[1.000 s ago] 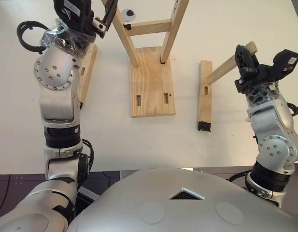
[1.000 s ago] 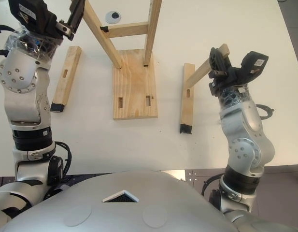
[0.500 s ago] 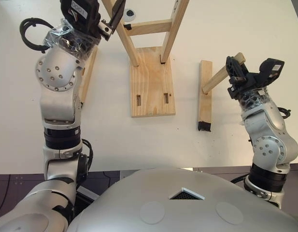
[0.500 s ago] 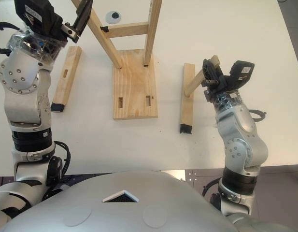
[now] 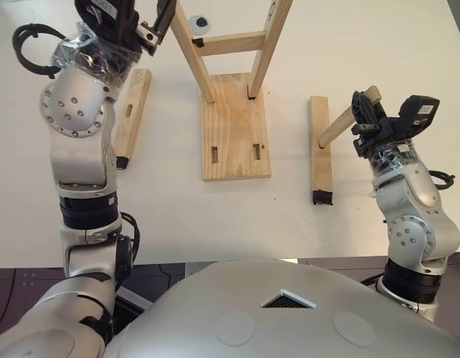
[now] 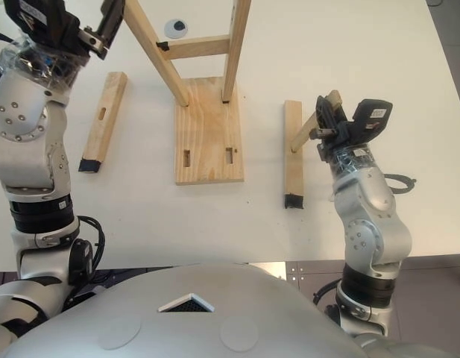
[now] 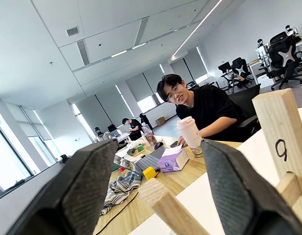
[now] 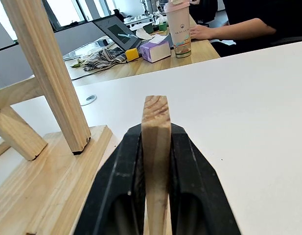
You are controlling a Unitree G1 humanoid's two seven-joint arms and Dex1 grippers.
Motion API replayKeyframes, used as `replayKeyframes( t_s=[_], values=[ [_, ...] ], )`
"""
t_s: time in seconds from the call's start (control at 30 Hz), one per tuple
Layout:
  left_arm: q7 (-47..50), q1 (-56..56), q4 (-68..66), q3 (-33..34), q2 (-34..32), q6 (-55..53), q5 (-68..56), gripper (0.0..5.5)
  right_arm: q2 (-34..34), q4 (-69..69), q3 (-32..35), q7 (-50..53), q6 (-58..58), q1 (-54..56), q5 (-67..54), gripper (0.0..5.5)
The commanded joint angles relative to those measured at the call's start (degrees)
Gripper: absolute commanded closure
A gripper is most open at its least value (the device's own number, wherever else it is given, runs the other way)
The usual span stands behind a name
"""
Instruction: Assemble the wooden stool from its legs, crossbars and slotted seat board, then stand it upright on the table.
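Gap between seat board (image 5: 233,153) and crossbar (image 5: 338,126)

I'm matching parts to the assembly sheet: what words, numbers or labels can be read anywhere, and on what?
"9", handwritten on the upright stool leg; upside down it could be a 6.
White label on the left arm: too small to read.
Print on the cup: too blurred to read.

Seat board (image 5: 235,127) flat (two legs (image 5: 268,45) upright).
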State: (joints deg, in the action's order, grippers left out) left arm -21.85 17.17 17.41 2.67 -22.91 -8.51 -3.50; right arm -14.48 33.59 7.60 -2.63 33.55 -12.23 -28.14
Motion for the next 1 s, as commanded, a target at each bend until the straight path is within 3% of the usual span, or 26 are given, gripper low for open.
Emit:
replayKeyframes(
  t_s=[0.03,0.43,0.8,1.0],
  values=[
    [-0.4,1.5,-1.1,-0.1,-0.5,-0.2,0.0,2.39,-1.4,-5.9,-0.5,0.8,0.1,-0.8,5.7,5.10],
    [-0.7,2.9,-3.2,-0.4,-0.1,1.1,-0.2,2.39,-2.2,-36.2,3.0,-10.9,-27.9,5.9,12.1,5.10],
    [-0.6,2.6,-2.9,0.9,-0.5,0.4,-0.7,2.39,-3.8,-37.9,2.1,-12.1,-21.9,7.5,12.4,5.10],
    [0.9,2.3,-2.8,2.2,-0.4,0.3,-0.3,2.39,-6.7,-33.9,0.7,-13.5,-9.5,12.4,10.0,5.10]
  ],
)
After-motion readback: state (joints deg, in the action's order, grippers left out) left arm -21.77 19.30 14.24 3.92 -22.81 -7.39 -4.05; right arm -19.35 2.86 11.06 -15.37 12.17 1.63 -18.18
